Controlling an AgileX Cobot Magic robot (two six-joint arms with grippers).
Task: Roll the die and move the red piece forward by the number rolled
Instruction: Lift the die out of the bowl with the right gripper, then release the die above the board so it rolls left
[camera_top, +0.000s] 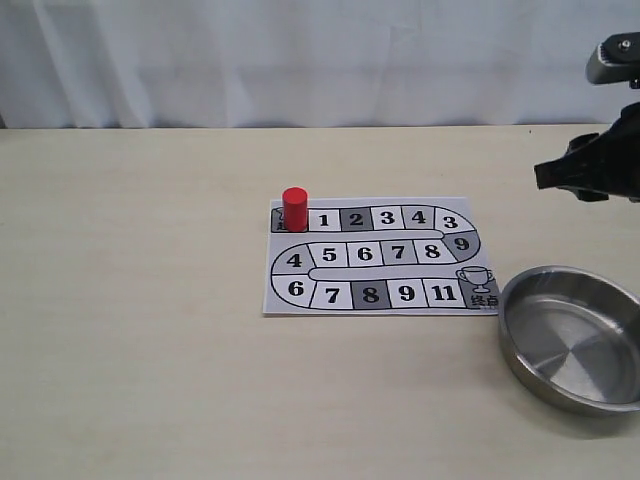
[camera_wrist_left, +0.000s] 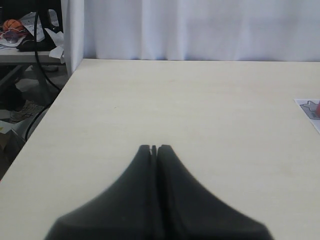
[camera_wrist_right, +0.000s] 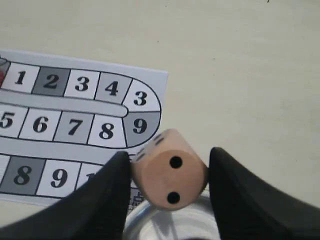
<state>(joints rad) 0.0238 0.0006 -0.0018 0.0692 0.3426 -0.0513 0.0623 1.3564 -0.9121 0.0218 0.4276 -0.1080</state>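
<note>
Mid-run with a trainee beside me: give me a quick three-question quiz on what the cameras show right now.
1. True or false: the red piece stands on square 5 of the board.
2. What does the right gripper hold? A) the die B) the red piece C) nothing
3. Fill in: the left gripper is ____ (open/shut).
Key: 1 false, it stands on the start square beside square 1. 2 A. 3 shut.

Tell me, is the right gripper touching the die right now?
Touching. The right wrist view shows the die pinched between the right gripper, whose two dark fingers each press against one side of it.
</note>
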